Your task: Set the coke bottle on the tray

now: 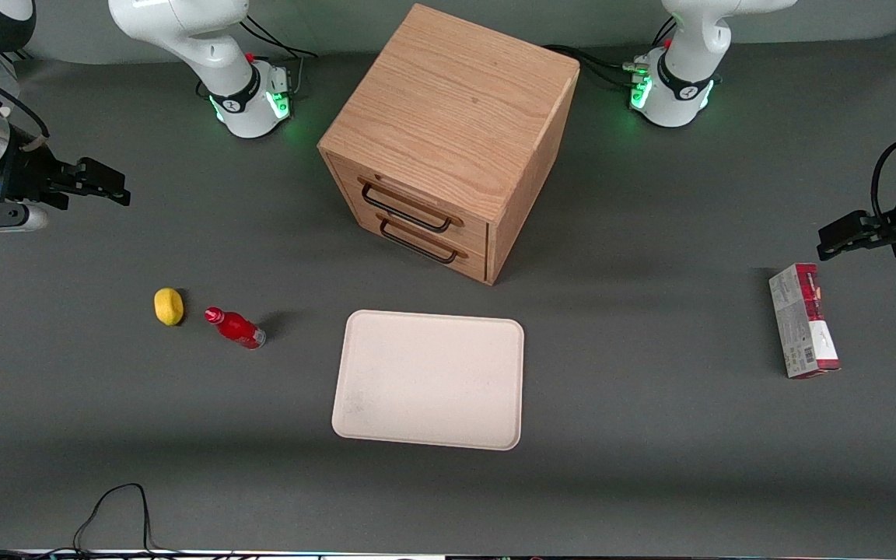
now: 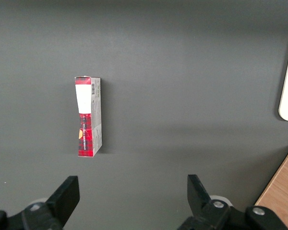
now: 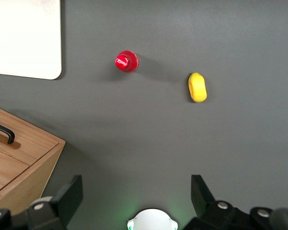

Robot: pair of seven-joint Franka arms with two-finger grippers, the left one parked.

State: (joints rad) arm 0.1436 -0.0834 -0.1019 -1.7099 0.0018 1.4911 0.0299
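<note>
Gripper (image 1: pixel 110 189) open, well clear of upright coke bottle (image 1: pixel 235 327); likely light, smooth, tippy, so grasp mid-body for tray (image 1: pixel 428 379).

Red coke bottle (image 1: pixel 235 327), cream tray (image 1: pixel 429 379)

Right arm raised at the working arm's end of the table, wrist pointing nearly straight down, well above the table. Tool (image 1: pixel 110 187) hangs high, fingers (image 3: pixel 69 194) spread wide apart, nothing between them, touching nothing.
</note>
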